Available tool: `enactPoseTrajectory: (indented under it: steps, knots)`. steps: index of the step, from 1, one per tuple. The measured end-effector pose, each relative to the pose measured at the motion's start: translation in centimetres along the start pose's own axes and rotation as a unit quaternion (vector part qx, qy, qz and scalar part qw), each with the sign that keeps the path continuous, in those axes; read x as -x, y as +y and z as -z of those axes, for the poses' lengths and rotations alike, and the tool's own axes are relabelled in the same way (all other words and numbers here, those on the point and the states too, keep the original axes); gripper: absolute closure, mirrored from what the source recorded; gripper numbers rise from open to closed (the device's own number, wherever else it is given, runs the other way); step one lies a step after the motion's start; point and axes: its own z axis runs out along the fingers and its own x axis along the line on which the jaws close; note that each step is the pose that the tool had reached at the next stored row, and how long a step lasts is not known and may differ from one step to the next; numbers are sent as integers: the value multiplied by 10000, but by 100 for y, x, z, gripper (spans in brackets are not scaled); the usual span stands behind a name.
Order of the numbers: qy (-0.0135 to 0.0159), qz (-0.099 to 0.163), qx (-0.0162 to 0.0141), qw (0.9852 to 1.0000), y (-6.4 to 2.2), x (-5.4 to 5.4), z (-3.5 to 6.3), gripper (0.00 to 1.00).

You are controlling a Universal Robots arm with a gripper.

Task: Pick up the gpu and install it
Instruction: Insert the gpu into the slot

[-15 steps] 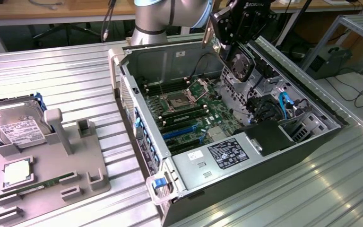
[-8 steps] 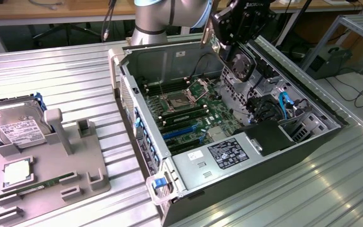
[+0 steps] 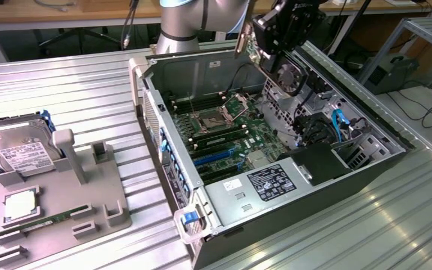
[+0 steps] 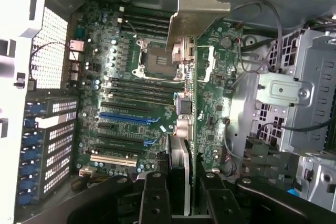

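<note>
My gripper (image 3: 274, 46) is shut on the gpu (image 3: 289, 76), a green card with a black round fan, and holds it in the air above the open computer case (image 3: 172, 73). The card hangs tilted over the case's rear half, with its silver bracket (image 3: 242, 39) toward the back wall. In the wrist view the gpu (image 4: 181, 156) is edge-on between my two black fingers (image 4: 154, 198), and its bracket (image 4: 197, 14) points away from me. Below it lies the motherboard (image 4: 105, 77) with its blue expansion slots (image 4: 128, 117), which the card is not touching.
A grey parts fixture (image 3: 88, 197) on the exterior view's left holds a hard drive (image 3: 17, 149), a processor (image 3: 21, 205) and a memory stick (image 3: 47, 219). Inside the case are a black shroud (image 3: 317, 163), blue cables (image 3: 340, 126) and a metal drive cage (image 4: 299, 93).
</note>
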Motion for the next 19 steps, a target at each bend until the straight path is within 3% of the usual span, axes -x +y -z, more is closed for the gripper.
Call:
enactPoseTrajectory:
  steps: [10,19]
  knots:
    - [8,418,11,9991,0,0,0,73]
    - [15,779,21,9970,-1,0,-2,73]
